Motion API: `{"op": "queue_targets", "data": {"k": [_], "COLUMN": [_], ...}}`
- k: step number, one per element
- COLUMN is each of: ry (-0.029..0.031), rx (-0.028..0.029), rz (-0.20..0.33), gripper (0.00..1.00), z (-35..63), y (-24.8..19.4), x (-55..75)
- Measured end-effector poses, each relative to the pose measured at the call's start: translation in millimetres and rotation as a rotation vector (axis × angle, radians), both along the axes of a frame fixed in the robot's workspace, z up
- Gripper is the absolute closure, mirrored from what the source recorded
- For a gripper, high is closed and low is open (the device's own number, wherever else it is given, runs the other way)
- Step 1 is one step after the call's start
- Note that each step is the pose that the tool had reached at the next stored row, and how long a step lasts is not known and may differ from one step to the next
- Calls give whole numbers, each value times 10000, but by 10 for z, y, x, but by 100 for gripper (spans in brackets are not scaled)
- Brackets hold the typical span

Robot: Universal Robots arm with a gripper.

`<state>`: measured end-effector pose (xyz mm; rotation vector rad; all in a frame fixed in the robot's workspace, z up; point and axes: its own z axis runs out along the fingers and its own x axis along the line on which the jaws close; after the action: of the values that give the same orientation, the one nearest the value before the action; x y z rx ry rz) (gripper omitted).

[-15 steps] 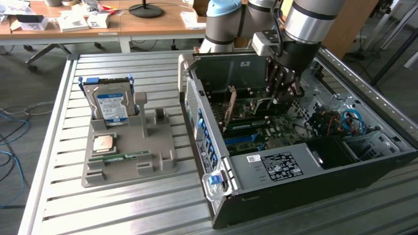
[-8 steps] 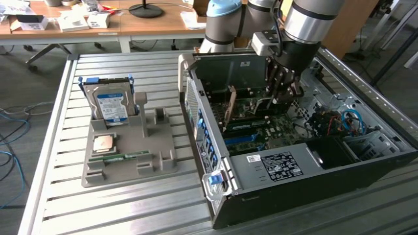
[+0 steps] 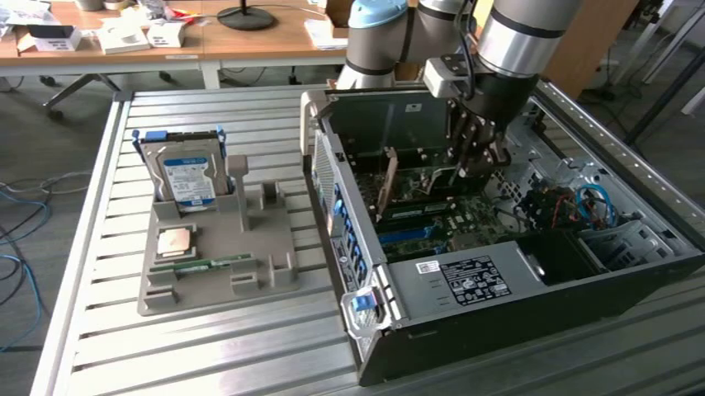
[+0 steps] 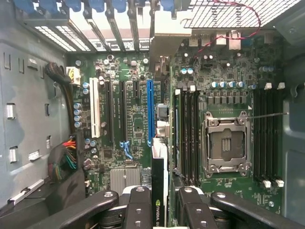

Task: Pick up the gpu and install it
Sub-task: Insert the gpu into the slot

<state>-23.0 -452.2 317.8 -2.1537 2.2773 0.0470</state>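
At the right side of the slatted metal table lies an open computer case on its side. Its power supply carries a black label with white print I cannot read and a small white sticker beside it. Toward the exterior view's left sits a grey tray. It holds a slim green memory stick lying flat at its near part, a square processor chip just beyond that, and a hard drive standing upright at its far end. The drive's blue-and-white label is too small to read. Further in, the arm comes down from the far side. Its grey last section is nearly vertical and the gripper points straight down into the middle of the case. From the wrist, the gripper has its black fingers clamped on either side of the gpu, which is seen edge-on. The card runs away from the fingers over the green motherboard, beside the long blue slot, and the empty processor socket lies off to its other side. A small green logo sits on the card's dark edge, its letters unclear. I cannot tell whether the card is seated. Beyond the case stands a wooden desk with white boxes and a black lamp base.
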Motion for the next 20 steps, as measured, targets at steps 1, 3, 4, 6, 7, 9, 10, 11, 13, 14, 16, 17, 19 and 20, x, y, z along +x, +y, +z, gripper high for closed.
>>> {"op": "queue_targets", "data": {"k": [1, 3, 4, 6, 7, 9, 10, 11, 13, 14, 16, 17, 19, 20], "ry": [1, 1, 1, 0, 0, 1, 1, 2, 1, 0, 1, 2, 0, 0], "rx": [-1, -1, -1, -1, -1, -2, -2, -3, -2, -1, -3, -3, 3, 6], "rz": [0, 0, -1, 0, 0, 0, 0, -1, -1, 0, 2, 2, 6, 12], "gripper": [73, 73, 73, 73, 73, 73, 73, 73, 73, 73, 73, 73, 73, 73], "z": [-13, -39, -51, -72, -81, -93, -97, -101, -109, -113, -114, -114, -116, -115], "y": [0, 0, 0, 0, 0, 0, 0, -2, -10, -13, -13, -13, -20, -32], "x": [0, 0, 0, 0, 0, 0, 0, 0, -1, -1, 0, 0, 1, 1]}}
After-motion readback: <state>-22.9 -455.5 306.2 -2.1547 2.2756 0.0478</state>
